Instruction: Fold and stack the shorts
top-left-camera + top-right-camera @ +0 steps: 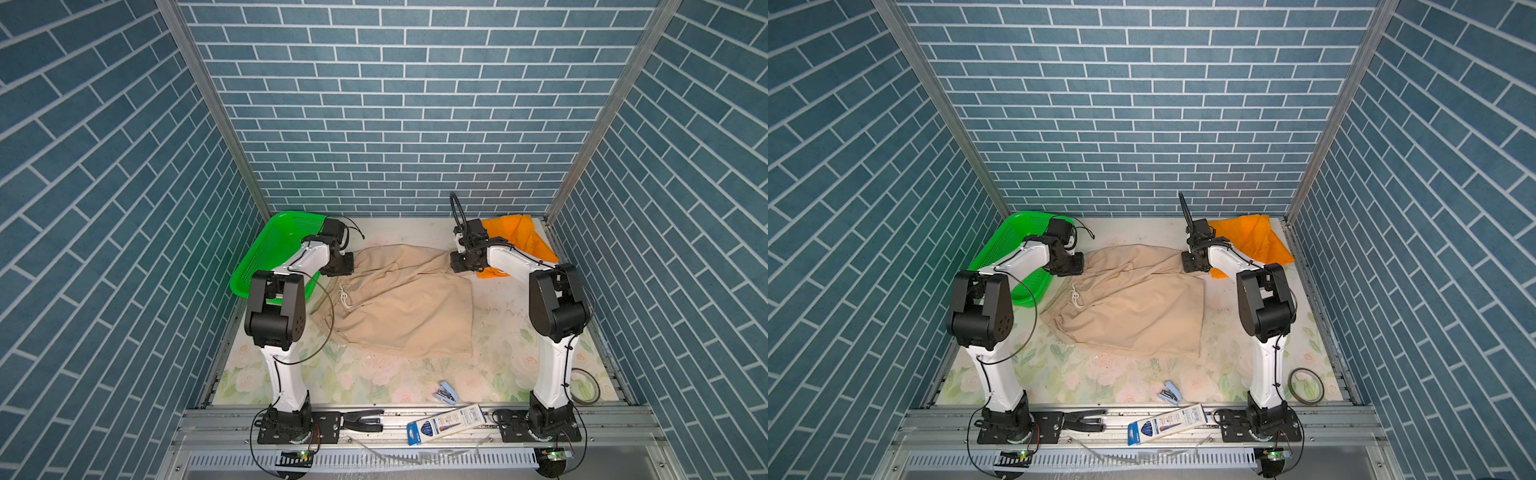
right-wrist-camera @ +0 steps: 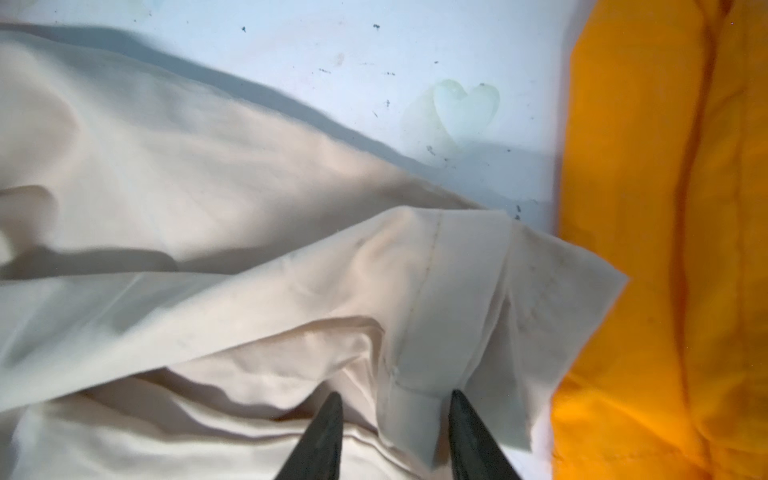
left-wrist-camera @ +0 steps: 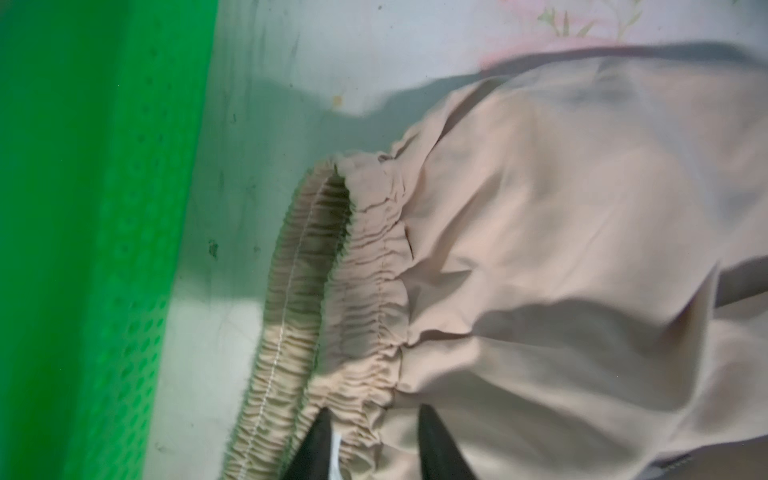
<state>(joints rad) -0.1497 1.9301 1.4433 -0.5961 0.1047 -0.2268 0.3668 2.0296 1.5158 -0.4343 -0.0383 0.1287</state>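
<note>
Left gripper [image 3: 377, 411] [image 1: 340, 266]: black fingertips spread apart and pinching nothing. They sit over the gathered elastic waistband at the far left corner of the beige cloth shorts [image 3: 540, 249].

Right gripper [image 2: 395, 395] [image 1: 463, 262]: tips likewise spread, gripping nothing. They straddle the folded leg hem at the far right corner of the same shorts.

Beige cloth shorts [image 1: 407, 307] [image 1: 1138, 307]: mid-table between the two grippers, lying mostly flat. The waistband is to the left and the legs to the right, with a white drawstring [image 1: 344, 296] near the waistband.

Bright orange cloth shorts [image 1: 515, 235] [image 2: 665, 208]: crumpled in the far right corner, just right of the right gripper. The beige hem corner reaches their edge.

Green perforated plastic basket [image 1: 274, 245] [image 3: 83, 208]: far left, just beside the waistband.

Floral-print table surface [image 1: 374, 374]: carries a small blue stapler [image 1: 445, 392] near the front.

Obscured: in both top views the wrist housings hide the fingertips. The right arm covers part of the orange pair, whose waistband cannot be made out. Whether the tips touch the cloth cannot be told.
</note>
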